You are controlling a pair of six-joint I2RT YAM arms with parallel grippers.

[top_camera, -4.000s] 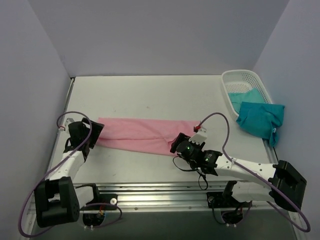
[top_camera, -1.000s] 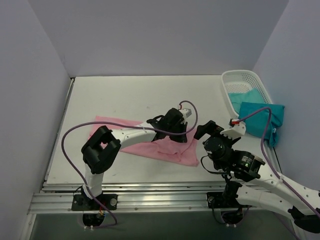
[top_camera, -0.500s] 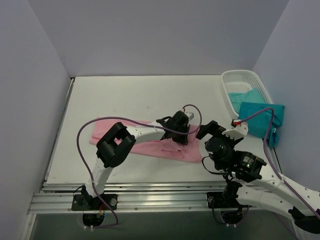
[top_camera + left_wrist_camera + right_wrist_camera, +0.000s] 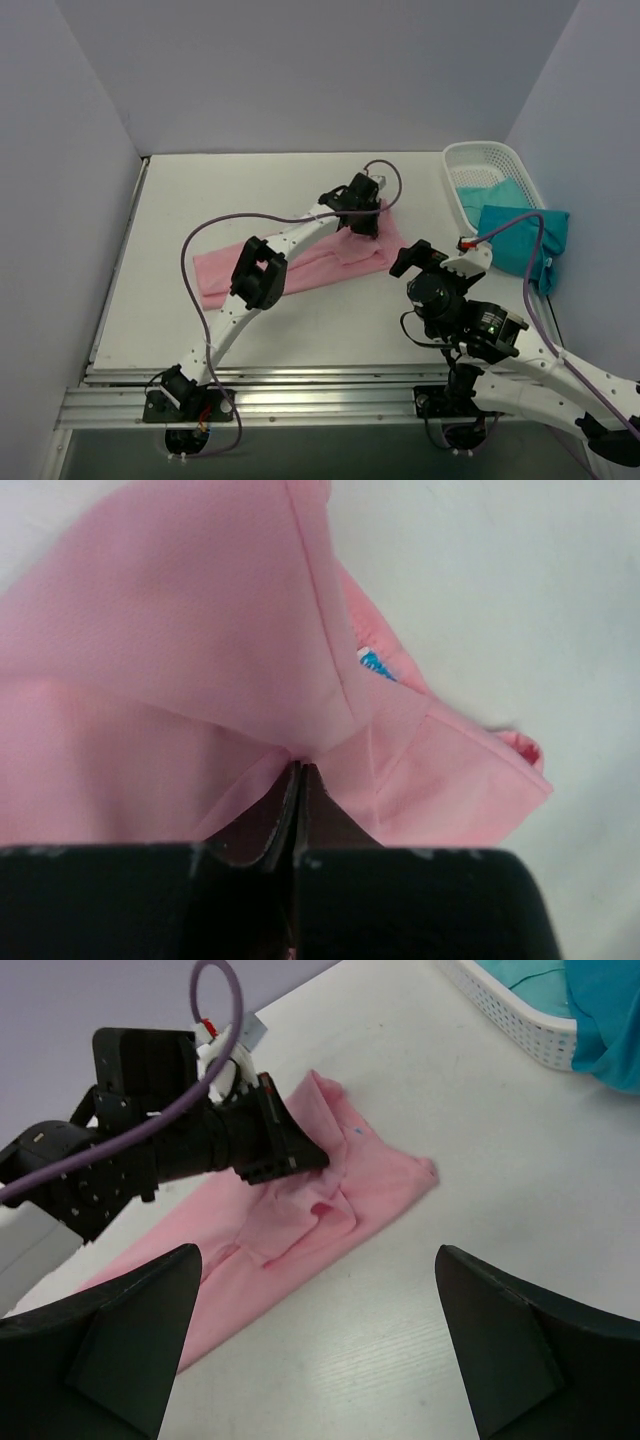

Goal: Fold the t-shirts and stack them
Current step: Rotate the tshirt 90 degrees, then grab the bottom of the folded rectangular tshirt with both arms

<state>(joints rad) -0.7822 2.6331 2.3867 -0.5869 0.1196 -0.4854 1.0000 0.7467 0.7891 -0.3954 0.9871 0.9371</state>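
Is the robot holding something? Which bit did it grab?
The left fingers pinch the pink shirt by a fold near its blue label. The right fingers are open, holding nothing.

Soft, even overhead light keeps my counter (image 4: 300, 330) bright, with only faint shadows under my arms. My left wrist view is close and slightly soft across the pink t-shirt (image 4: 200, 630). The fingers (image 4: 110, 1340) of my right end effector (image 4: 313, 1255) loom dark and unfocused at 7 and 5 o'clock.
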